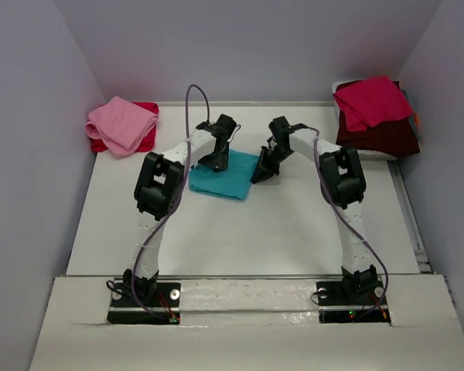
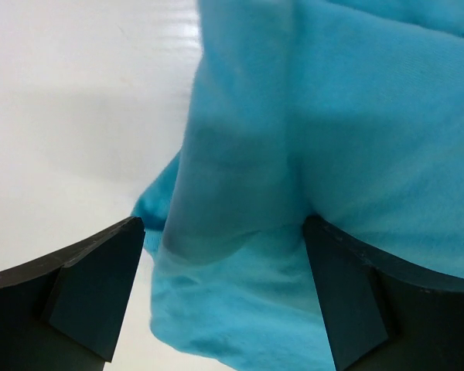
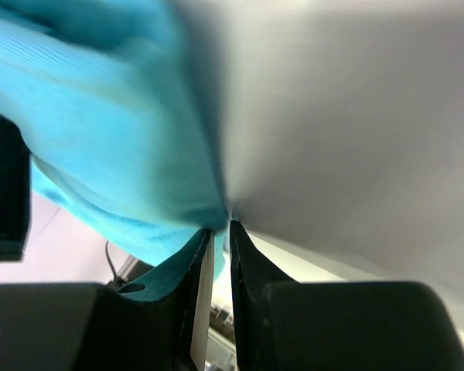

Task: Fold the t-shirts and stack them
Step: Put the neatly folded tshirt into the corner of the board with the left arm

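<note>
A turquoise t-shirt (image 1: pixel 226 179) lies folded in the middle of the table. My left gripper (image 1: pixel 216 161) hovers over its back left part, open. In the left wrist view the turquoise cloth (image 2: pixel 332 116) fills the gap between the two wide-apart fingers (image 2: pixel 93 294) of the left gripper (image 2: pixel 224 232). My right gripper (image 1: pixel 261 171) is at the shirt's right edge. In the right wrist view the right gripper (image 3: pixel 221 229) has its jaws nearly together, pinching the edge of the turquoise cloth (image 3: pixel 100 116).
A pink t-shirt (image 1: pixel 122 124) lies on a red one (image 1: pixel 148 108) at the back left corner. At the back right, a crimson t-shirt (image 1: pixel 371 100) tops a dark maroon one (image 1: pixel 380 139) in a white bin (image 1: pixel 342 85). Grey walls enclose the table.
</note>
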Action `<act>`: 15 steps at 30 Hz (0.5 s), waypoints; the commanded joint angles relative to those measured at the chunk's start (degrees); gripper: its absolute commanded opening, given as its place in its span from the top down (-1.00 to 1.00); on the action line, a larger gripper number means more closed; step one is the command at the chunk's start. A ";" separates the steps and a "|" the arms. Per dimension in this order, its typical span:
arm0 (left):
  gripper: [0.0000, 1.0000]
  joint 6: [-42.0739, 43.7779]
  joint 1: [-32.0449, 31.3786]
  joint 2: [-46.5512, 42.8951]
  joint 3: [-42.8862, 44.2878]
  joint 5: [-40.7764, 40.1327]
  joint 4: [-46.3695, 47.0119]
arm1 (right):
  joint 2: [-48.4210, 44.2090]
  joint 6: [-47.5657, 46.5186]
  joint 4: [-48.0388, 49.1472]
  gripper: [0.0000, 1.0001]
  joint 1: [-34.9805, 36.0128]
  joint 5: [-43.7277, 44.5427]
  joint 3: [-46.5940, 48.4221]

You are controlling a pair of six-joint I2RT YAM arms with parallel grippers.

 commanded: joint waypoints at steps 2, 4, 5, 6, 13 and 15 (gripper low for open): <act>-0.98 -0.70 -1.98 -1.66 -6.39 6.63 -7.65 | -5.70 -2.07 -2.51 0.62 -2.93 6.00 -2.36; -0.98 -1.23 -2.59 -3.67 -8.23 8.99 -7.12 | -7.19 -2.60 -2.69 0.62 -2.93 6.62 -2.80; -0.98 -1.23 -2.60 -4.38 -8.85 9.53 -6.86 | -7.63 -2.68 -2.86 0.62 -3.54 6.79 -3.15; -0.98 -1.75 -3.12 -5.78 -10.16 11.19 -6.25 | -8.16 -3.03 -3.13 0.62 -3.55 7.49 -3.50; -0.98 -4.22 -4.97 -11.58 -16.40 17.44 -3.00 | -12.12 -4.79 -4.53 0.62 -4.07 9.26 -5.17; -0.98 -4.92 -4.97 -12.47 -17.29 17.97 -2.20 | -13.00 -5.49 -4.80 0.62 -4.07 8.29 -5.09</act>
